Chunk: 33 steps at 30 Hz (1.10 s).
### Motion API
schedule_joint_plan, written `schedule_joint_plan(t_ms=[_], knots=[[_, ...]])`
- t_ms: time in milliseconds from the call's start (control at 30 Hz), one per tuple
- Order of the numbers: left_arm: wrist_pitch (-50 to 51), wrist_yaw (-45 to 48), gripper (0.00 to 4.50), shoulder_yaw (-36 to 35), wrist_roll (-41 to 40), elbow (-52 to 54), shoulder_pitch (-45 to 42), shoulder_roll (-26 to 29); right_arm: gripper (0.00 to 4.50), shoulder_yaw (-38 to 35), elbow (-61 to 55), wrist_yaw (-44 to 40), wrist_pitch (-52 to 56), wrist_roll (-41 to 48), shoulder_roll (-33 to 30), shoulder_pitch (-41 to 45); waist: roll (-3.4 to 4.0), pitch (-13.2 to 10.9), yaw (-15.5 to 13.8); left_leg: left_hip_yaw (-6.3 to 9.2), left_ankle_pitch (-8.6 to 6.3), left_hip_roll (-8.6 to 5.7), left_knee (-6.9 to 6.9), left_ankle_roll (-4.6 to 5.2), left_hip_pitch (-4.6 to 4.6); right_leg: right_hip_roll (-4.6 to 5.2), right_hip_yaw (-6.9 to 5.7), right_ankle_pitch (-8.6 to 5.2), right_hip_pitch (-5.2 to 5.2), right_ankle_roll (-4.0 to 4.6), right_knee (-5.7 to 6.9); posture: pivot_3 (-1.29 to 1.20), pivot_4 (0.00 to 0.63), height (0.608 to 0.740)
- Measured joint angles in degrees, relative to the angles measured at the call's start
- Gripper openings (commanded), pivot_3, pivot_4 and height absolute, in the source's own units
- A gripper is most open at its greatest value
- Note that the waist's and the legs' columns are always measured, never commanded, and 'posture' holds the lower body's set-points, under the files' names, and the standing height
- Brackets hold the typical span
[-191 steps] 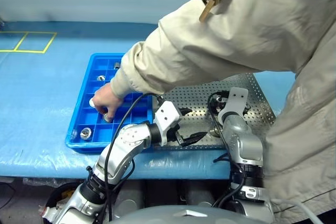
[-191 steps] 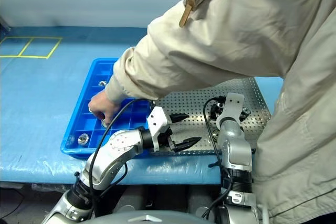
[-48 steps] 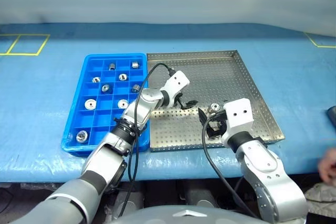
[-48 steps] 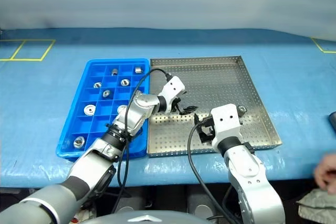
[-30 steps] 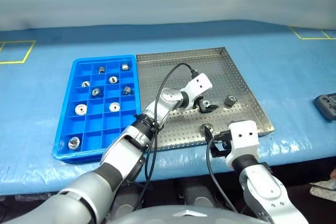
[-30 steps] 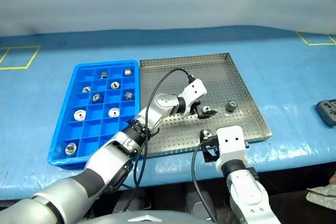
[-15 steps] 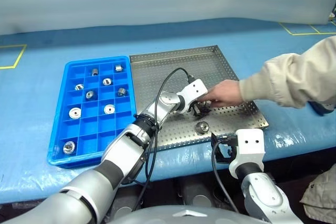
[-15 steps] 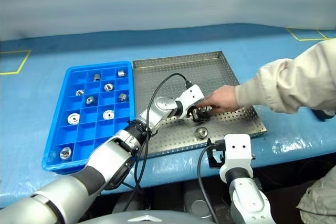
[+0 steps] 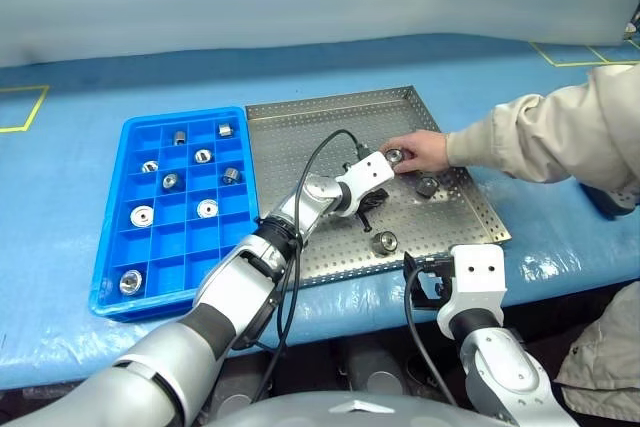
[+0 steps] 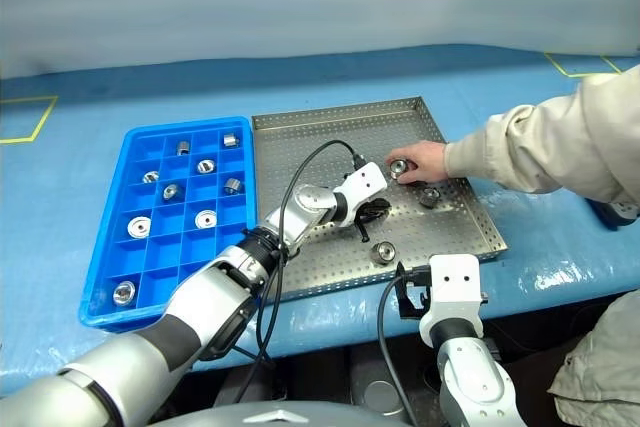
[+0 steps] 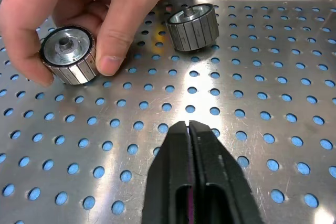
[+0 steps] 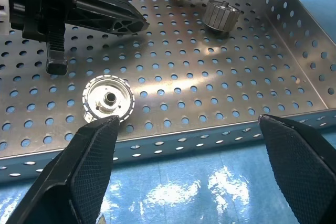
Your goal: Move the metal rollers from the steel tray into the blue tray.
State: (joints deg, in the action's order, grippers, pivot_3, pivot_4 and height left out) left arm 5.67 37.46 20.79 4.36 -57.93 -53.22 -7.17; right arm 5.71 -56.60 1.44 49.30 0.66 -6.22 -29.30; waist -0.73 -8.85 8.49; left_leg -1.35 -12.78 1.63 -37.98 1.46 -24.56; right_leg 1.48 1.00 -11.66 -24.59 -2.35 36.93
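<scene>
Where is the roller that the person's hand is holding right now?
In the left eye view, the roller sits pinched in the person's hand over the steel tray, right of centre, just beyond the left claw.

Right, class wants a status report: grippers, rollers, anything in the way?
Left gripper shut, empty. Right gripper open. Person's hand holds one roller in steel tray, blocking.

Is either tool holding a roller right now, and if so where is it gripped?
No. The left tool is shut on nothing above the steel tray; the right tool is open. A person's hand pinches one metal roller by its rim.
</scene>
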Motion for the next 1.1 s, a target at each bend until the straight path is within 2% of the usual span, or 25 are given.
schedule_joint_plan(t_ms=[433, 567, 900, 933, 1100], knots=[[0.1, 2.7, 0.05, -0.6, -0.9, 1.5, 0.0, 0.0, 4.5, 0.0, 0.2, -0.3, 0.0, 0.1, -0.1, 1.0, 0.0, 0.0, -0.1, 0.0, 0.0, 0.0, 0.0, 0.0, 0.0, 0.0, 0.01, 0.0, 0.0, -0.01, 0.0, -0.24, 0.15, 0.74], [0.6, 3.9, 0.91, -2.7, -2.4, 3.0, -1.5, 0.0, 4.5, 0.0, 0.2, -0.4, 0.0, 0.1, -0.2, 1.3, 0.0, 0.0, -0.2, 0.0, 0.0, -0.02, -0.02, 0.01, 0.0, 0.0, 0.01, 0.01, 0.0, -0.02, 0.01, -0.24, 0.15, 0.74], [-0.3, -1.4, 4.33, -6.0, -2.9, 2.0, -5.4, -0.5, 4.5, 0.4, 0.2, -0.2, 0.0, 0.0, -0.3, 1.7, 0.0, 0.0, -0.2, -0.02, 0.01, -0.05, -0.01, 0.01, 0.0, -0.02, 0.03, 0.06, 0.01, -0.1, 0.0, -0.27, 0.15, 0.74], [-0.4, -2.1, 4.48, -6.1, -2.9, 1.5, -5.6, -0.6, 4.5, 0.5, 0.2, -0.2, 0.0, 0.0, -0.3, 1.5, 0.0, 0.0, -0.2, -0.02, 0.01, -0.05, -0.01, 0.02, 0.0, -0.02, 0.04, 0.06, 0.01, -0.11, 0.0, -0.27, 0.15, 0.74], [-2.4, -5.9, 4.48, -6.6, -2.2, -2.9, -6.7, -0.7, 4.5, 0.6, 0.2, 0.0, 0.0, -0.1, -0.1, 0.5, 0.0, 0.0, 0.0, -0.04, 0.01, -0.05, -0.03, 0.02, 0.0, -0.01, 0.06, 0.08, 0.01, -0.13, -0.01, -0.29, 0.15, 0.74]])
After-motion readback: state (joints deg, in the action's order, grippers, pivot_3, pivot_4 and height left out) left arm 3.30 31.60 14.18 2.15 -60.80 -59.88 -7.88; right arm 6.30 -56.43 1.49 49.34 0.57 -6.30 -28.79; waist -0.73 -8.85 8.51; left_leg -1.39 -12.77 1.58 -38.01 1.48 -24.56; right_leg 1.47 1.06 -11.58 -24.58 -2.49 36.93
